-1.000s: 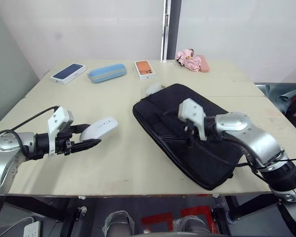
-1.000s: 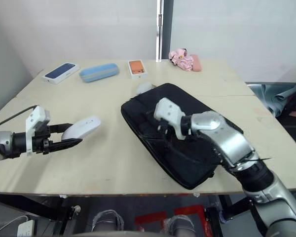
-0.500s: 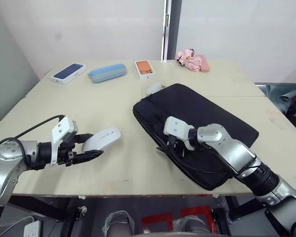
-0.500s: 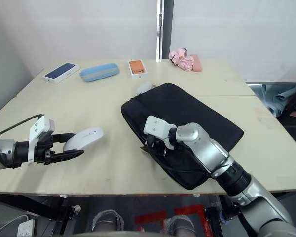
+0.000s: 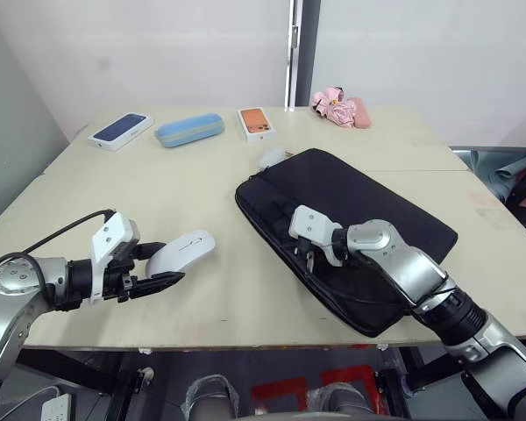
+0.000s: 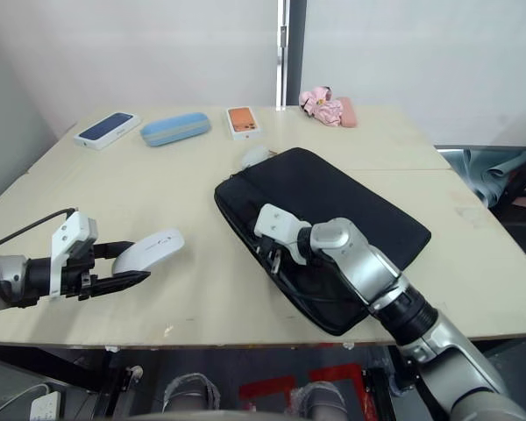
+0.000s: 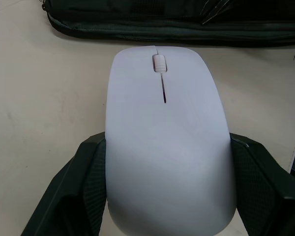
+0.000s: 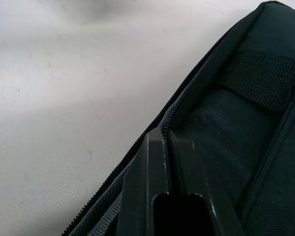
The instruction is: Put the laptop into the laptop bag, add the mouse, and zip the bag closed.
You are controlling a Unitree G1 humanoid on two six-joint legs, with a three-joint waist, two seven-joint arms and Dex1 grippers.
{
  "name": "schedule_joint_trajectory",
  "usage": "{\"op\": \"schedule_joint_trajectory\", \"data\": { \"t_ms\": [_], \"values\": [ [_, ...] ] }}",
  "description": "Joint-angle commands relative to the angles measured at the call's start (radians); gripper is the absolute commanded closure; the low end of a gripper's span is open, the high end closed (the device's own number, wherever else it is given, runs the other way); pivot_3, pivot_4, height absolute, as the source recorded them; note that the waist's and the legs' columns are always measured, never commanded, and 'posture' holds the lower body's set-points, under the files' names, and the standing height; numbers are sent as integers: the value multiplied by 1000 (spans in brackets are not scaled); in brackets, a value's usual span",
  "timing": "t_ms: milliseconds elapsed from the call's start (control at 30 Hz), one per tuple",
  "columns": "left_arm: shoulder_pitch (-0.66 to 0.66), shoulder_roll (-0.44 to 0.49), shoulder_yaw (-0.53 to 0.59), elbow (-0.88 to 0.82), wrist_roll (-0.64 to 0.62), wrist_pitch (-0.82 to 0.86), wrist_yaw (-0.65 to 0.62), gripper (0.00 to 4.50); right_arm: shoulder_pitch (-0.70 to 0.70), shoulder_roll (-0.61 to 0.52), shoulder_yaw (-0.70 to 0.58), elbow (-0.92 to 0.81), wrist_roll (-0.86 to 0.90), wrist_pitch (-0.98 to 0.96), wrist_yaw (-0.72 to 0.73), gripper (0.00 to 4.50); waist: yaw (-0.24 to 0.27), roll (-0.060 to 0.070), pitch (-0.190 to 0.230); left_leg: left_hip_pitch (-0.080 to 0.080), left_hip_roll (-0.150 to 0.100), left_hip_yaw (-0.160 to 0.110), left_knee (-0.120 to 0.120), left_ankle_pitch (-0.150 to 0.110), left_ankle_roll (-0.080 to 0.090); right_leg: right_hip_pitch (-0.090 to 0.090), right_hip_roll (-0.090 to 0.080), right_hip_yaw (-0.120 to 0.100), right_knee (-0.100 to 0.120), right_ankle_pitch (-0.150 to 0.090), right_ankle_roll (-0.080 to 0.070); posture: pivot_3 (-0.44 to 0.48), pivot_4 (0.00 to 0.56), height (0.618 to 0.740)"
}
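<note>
Stage shown: the mouse awaiting insertion. Our left gripper [image 5: 158, 266] clasps the mouse [image 5: 181, 252] by its sides, one black finger [image 7: 91, 182] against each flank, scroll wheel pointing away towards the laptop bag [image 5: 351, 237]. The bag lies flat on the table [image 5: 202, 184], well apart from the mouse. Our right gripper [image 6: 276, 256] rests on the bag's near edge with its fingers pressed together at the zipper [image 8: 152, 130]; whether they pinch the pull or merely the seam, we cannot tell. The laptop is presumably inside. To do this step well, we judge that the right gripper should lift the upper lip of the opening and hold it wide, while the left carries the mouse level, nose first, releasing only once it is well inside.
</note>
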Motion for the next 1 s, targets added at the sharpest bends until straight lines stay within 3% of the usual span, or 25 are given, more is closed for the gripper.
{"op": "schedule_joint_trajectory", "data": {
  "t_ms": [33,167,433,1000],
  "values": [
    [5,-2,44,-46,-25,2,14,1621,-15,10,-55,-4,15,16,3,4425,0,0,0,0,0,0,0,0,0,0,0,0,0,0,0,0,150,740],
    [3,-12,47,-57,-34,11,32,1621,-28,43,-118,-18,83,66,13,4425,-2,0,0,0,0,0,0,0,0,0,0,0,0,0,0,0,150,740],
    [-29,-27,20,-57,-40,10,57,1621,-159,59,-359,-19,337,249,68,4425,-8,0,0,0,0,0,0,0,0,-1,0,1,1,0,0,0,150,740],
    [-143,-126,-134,-44,4,-9,127,1621,-380,21,-539,103,509,378,49,4425,-3,1,1,-1,0,1,0,0,0,-1,1,1,1,0,0,0,150,740]
  ]
}}
